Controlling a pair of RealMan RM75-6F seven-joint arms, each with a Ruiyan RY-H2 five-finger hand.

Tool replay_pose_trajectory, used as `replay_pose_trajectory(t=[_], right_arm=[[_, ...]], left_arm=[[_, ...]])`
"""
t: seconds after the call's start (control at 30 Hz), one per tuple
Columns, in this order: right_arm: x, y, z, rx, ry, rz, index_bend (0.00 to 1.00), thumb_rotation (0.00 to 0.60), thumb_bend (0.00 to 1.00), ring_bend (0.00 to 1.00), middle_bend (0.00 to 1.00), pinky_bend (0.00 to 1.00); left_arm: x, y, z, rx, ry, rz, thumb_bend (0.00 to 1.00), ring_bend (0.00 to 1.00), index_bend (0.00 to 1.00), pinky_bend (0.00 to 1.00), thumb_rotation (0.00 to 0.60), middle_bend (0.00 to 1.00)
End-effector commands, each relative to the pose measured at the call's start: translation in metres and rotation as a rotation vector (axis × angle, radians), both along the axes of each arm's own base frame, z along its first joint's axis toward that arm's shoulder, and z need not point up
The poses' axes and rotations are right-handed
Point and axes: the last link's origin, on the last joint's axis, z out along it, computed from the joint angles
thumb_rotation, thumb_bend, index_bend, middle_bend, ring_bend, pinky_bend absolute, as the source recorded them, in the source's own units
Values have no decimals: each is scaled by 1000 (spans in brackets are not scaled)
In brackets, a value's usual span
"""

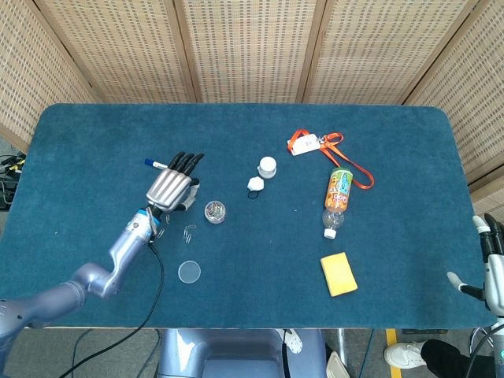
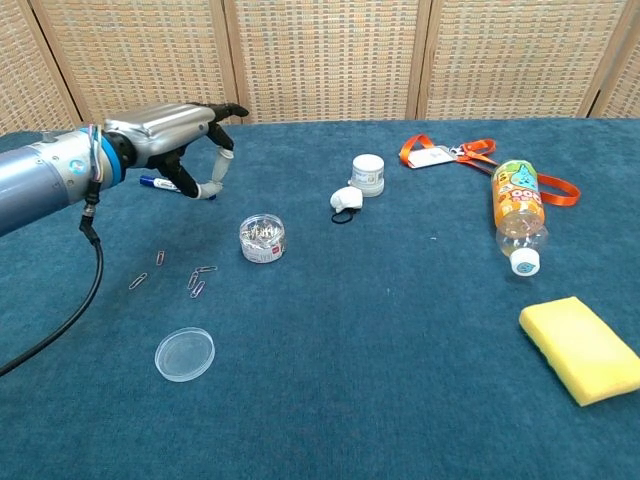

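I take the small clear jar of paper clips (image 2: 261, 238) as my landmark on the blue table (image 2: 400, 400). To its left and a little behind, my left robot hand (image 2: 170, 130) hangs above the cloth, palm down, fingers stretched out and apart, thumb hooked downward — it has hold of nothing. Just behind that robot hand lies a blue-capped marker (image 1: 157, 164), partly hidden by the thumb in the chest view. In front of the jar and to its left a few loose paper clips (image 2: 196, 283) lie scattered, and further toward me sits the jar's clear lid (image 2: 184, 354), flat on the cloth.

Right of the jar and behind it stand a small white pot (image 2: 368, 174) and, just beside it, a white clip with a black loop (image 2: 345, 200). Further right lies an orange lanyard with a badge (image 2: 436, 155), then an orange bottle (image 2: 517, 210) on its side, white cap toward me. A yellow sponge (image 2: 582, 349) lies well to the right of the jar, near the front edge.

My right robot hand (image 1: 490, 268) shows only in the head view, off the table's right edge — fingers pointing forward, holding nothing.
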Motion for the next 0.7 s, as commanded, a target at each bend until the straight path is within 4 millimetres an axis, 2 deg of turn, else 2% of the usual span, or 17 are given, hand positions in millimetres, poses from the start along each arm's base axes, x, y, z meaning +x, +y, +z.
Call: replay_pose_trajectory(t=[0.03, 0.2, 0.57, 0.63, 0.7], right_arm=[[-2, 0, 0, 5, 0, -5, 0, 600, 0, 0, 0, 0], [-4, 1, 2, 1, -7, -8, 0, 600, 0, 0, 0, 0], [-6, 1, 6, -9, -19, -7, 0, 600, 0, 0, 0, 0], [-6, 1, 6, -9, -19, -7, 0, 600, 0, 0, 0, 0], [-7, 1, 6, -7, -20, -9, 0, 600, 0, 0, 0, 0]], left_arm=[[9, -4, -12, -30, -1, 2, 425, 0, 675, 0, 600, 0], [15, -10, -29, -55, 13, 6, 424, 0, 675, 0, 600, 0], [23, -7, -39, -53, 57, 21, 425, 0, 674, 0, 600, 0], [24, -6, -39, -48, 68, 25, 424, 0, 636, 0, 600, 0], [24, -6, -38, -49, 71, 31, 411, 0, 525, 0, 600, 0]])
